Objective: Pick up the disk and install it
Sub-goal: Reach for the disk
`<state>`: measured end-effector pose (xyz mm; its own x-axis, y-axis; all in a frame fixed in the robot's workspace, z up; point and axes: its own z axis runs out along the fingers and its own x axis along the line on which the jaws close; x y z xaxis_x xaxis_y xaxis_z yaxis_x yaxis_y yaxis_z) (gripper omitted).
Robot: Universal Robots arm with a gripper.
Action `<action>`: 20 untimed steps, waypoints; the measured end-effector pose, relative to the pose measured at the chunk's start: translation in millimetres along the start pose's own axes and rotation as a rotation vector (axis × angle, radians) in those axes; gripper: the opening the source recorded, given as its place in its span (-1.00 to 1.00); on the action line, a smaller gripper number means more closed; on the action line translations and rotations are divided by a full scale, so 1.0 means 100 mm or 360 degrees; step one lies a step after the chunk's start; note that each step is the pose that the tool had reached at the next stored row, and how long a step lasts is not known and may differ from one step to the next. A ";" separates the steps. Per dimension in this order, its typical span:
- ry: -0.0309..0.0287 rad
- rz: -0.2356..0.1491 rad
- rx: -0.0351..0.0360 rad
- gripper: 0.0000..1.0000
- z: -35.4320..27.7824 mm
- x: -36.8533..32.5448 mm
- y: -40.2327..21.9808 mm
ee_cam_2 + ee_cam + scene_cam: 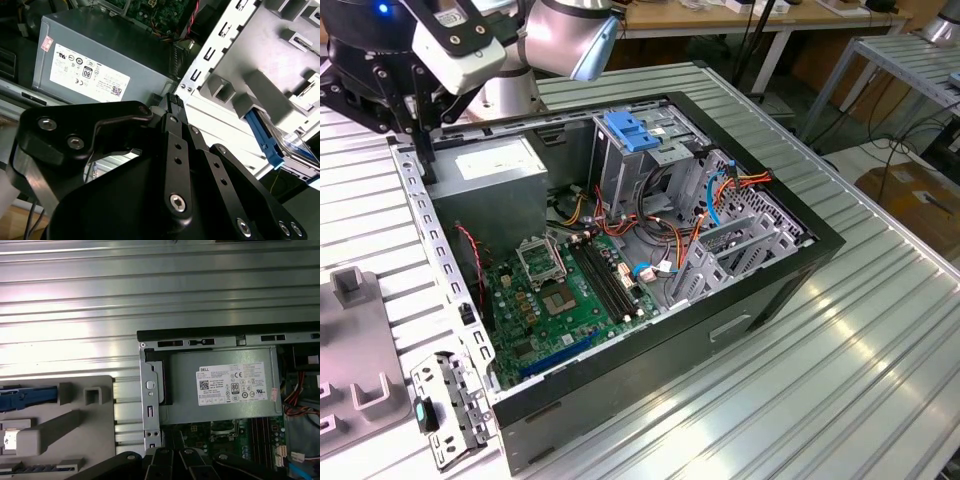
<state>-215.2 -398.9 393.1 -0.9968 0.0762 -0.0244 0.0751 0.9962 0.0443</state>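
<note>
The disk (280,146) lies in a grey holder (260,85) beside the computer case, its bright blue carrier rail toward me and the dark drive behind it. In the first wrist view the blue rail of the disk (24,397) shows at the edge of the same grey holder (75,415). My gripper (423,158) hangs over the case's corner at the exterior view's left, by the grey power supply (495,170). It is shut with nothing in it, and its black links (175,150) stand between the power supply and the holder, well apart from the disk.
The open computer case (750,300) holds a green motherboard (570,290), loose cables and a tall grey cage topped by a blue latch (630,132). A ribbed metal table (840,340) runs all around. A small metal bracket (445,405) lies near the case's front corner.
</note>
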 end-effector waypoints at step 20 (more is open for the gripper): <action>0.00006 0.0001 0.0000 -0.79 -0.002 0.235 -0.013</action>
<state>-238.7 -398.4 392.7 -0.9968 0.0767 -0.0240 0.0756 0.9962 0.0444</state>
